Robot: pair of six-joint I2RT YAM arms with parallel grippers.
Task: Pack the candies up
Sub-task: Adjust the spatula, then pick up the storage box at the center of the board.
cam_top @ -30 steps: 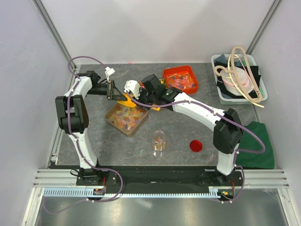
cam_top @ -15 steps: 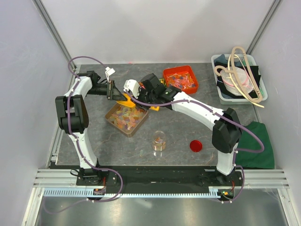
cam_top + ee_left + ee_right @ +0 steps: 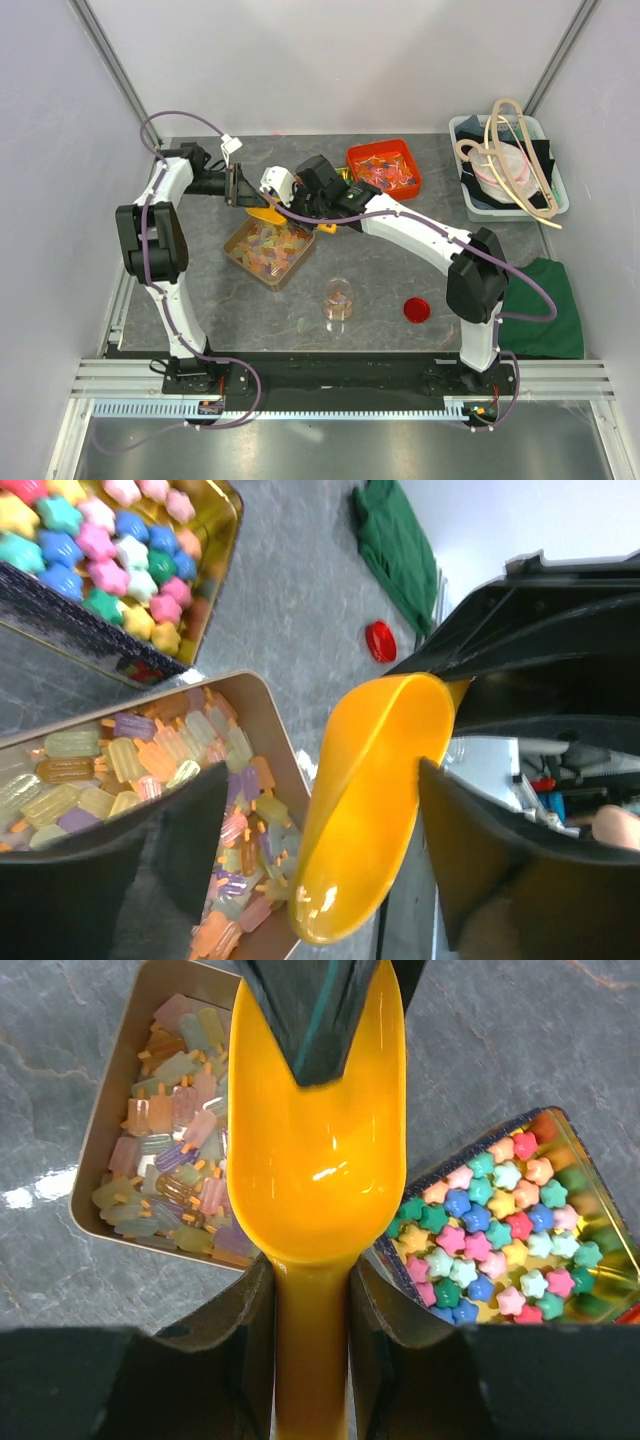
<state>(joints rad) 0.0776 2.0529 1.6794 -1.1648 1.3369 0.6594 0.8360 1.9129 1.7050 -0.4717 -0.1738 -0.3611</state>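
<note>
The candies [image 3: 268, 248] are pastel popsicle-shaped pieces filling a tan tray [image 3: 240, 262], also seen as candies [image 3: 150, 765] in the left wrist view and candies [image 3: 170, 1160] in the right wrist view. A yellow scoop [image 3: 315, 1160] hangs empty above the tray's edge. My right gripper [image 3: 310, 1345] is shut on its handle. My left gripper [image 3: 330, 880] stands open, its fingers [image 3: 150, 870] on either side of the scoop [image 3: 370, 800] bowl. In the top view the left gripper [image 3: 243, 190] meets the scoop [image 3: 265, 213] from the left.
A tin of bright star candies [image 3: 500, 1240] sits right beside the tray. A small glass jar [image 3: 340, 300] with a few pieces stands nearer, a red lid [image 3: 416, 310] to its right. An orange tray [image 3: 383, 168], a grey bin [image 3: 505, 165] and a green cloth [image 3: 545, 310] lie to the right.
My left gripper has opened and let go of the scoop's bowl, shifting slightly back. My right gripper still holds the handle in much the same place.
</note>
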